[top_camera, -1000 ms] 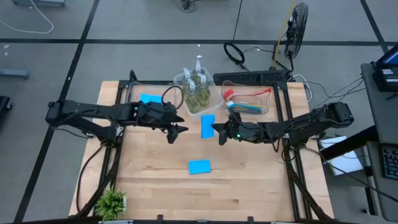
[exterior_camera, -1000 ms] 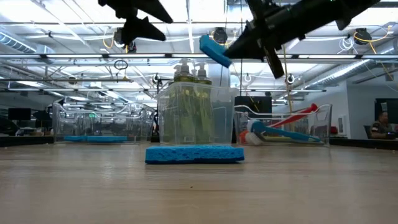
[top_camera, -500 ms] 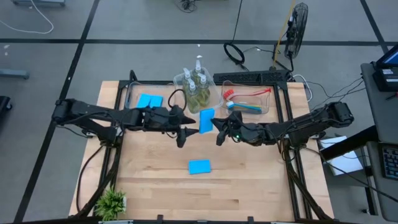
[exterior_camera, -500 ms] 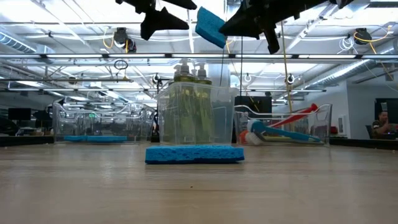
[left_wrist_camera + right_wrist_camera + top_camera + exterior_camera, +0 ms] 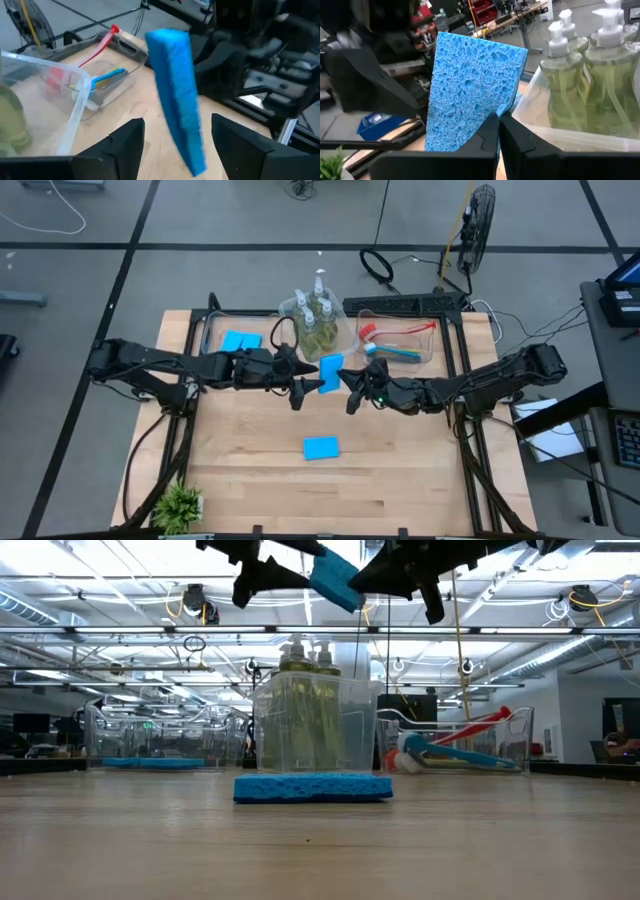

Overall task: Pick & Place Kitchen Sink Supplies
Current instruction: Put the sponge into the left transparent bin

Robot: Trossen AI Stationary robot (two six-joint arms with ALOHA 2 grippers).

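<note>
A light-blue sponge (image 5: 331,371) hangs high over the table's middle, with my right gripper (image 5: 346,384) shut on it. My left gripper (image 5: 308,388) is open and comes from the table's left. In the left wrist view its two fingers stand on either side of the sponge (image 5: 177,95), with gaps showing between them and it. A second sponge (image 5: 321,447) lies flat on the table. Pump bottles (image 5: 314,320) stand in a clear tub, and the brushes (image 5: 400,348) lie in another tub. My right gripper pinches the sponge by one edge (image 5: 492,109) between its two shut fingers (image 5: 512,142). The fingers come about level from the table's right. The sponge stands on edge beyond the fingertips, tilted, lifted clear of the table.
A clear tub at the far left holds more blue sponges (image 5: 241,340). A small green plant (image 5: 180,505) stands at the near left corner. Bare wood lies around the sponge on the table.
My right gripper has risen and rolled with the sponge, which has tilted somewhat further in the air. My left gripper has gone toward the table's right and tipped toward level, so that its open fingers now stand on either side of the sponge.
</note>
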